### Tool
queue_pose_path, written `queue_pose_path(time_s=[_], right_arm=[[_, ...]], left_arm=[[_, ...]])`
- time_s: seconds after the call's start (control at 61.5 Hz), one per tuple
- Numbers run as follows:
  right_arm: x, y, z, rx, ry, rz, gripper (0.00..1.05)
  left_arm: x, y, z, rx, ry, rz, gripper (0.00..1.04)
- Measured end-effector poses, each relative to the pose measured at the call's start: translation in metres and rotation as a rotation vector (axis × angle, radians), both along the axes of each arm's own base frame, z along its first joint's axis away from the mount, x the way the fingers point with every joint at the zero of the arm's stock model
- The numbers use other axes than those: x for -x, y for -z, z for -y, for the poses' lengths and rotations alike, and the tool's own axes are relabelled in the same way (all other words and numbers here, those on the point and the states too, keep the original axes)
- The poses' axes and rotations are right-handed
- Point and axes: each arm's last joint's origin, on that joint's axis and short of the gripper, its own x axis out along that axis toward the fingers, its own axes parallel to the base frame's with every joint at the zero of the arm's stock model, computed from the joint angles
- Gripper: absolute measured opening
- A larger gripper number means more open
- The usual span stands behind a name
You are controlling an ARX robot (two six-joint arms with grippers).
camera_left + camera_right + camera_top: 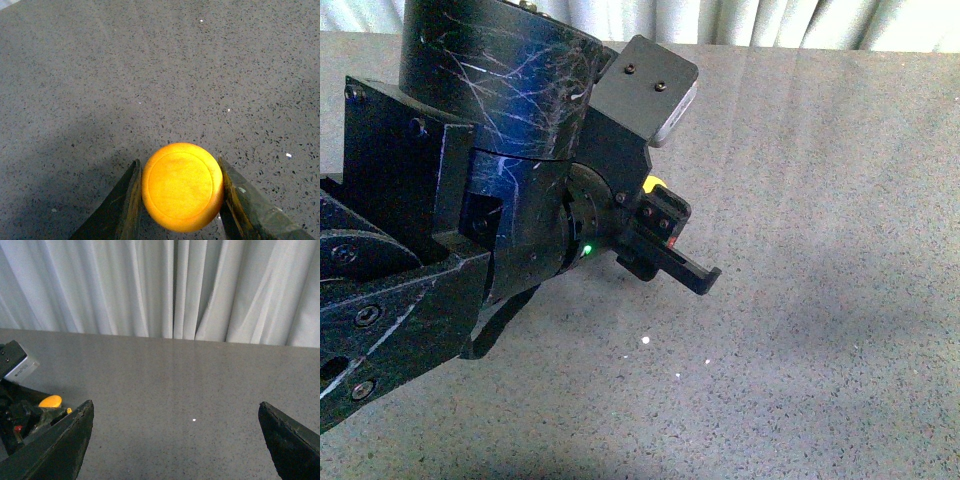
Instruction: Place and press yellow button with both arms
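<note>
My left gripper (178, 161) is clenched on the button (182, 187). One dark finger (125, 205) presses each side of its round yellow cap, and the base below is hidden from my wrist camera. In the front view my left arm (470, 200) fills the left of the scene, a green light (586, 249) glowing on it. Only a sliver of yellow peeks out past the gripper, over the grey speckled table (820, 300). I cannot tell whether the button touches the table. My right gripper (176, 406) is released, its jaws spread wide with nothing between them. It faces the far white curtain (175, 285), with the button off to its left.
</note>
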Motion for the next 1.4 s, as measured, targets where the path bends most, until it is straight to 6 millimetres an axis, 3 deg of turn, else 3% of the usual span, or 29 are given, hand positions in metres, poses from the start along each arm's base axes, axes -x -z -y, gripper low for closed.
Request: queue_pose_path(time_s=[0.081, 0.455, 0.748, 1.073, 1.219, 1.268, 1.398], right_arm=[[0.000, 0.000, 0.000, 0.000, 0.000, 0.000, 0.96], [0.000, 0.000, 0.000, 0.000, 0.000, 0.000, 0.96], [0.000, 0.000, 0.000, 0.000, 0.000, 0.000, 0.96], [0.000, 0.000, 0.000, 0.000, 0.000, 0.000, 0.96], [0.000, 0.000, 0.000, 0.000, 0.000, 0.000, 0.96], [0.000, 0.000, 0.000, 0.000, 0.003, 0.000, 0.96], [0.000, 0.000, 0.000, 0.000, 0.000, 0.000, 0.96]], left_arm=[[0.001, 0.001, 0.001, 0.003, 0.001, -0.001, 0.41], [0.005, 0.005, 0.005, 0.017, 0.001, -0.015, 0.97], [0.026, -0.006, -0.019, 0.050, -0.040, -0.006, 0.96], [0.037, -0.059, -0.089, 0.276, -0.292, 0.010, 0.95], [0.062, -0.079, -0.134, 0.315, -0.570, 0.368, 0.70], [0.072, -0.086, -0.148, 0.325, -0.607, 0.417, 0.61], [0.092, -0.088, -0.162, 0.327, -0.596, 0.434, 0.40]])
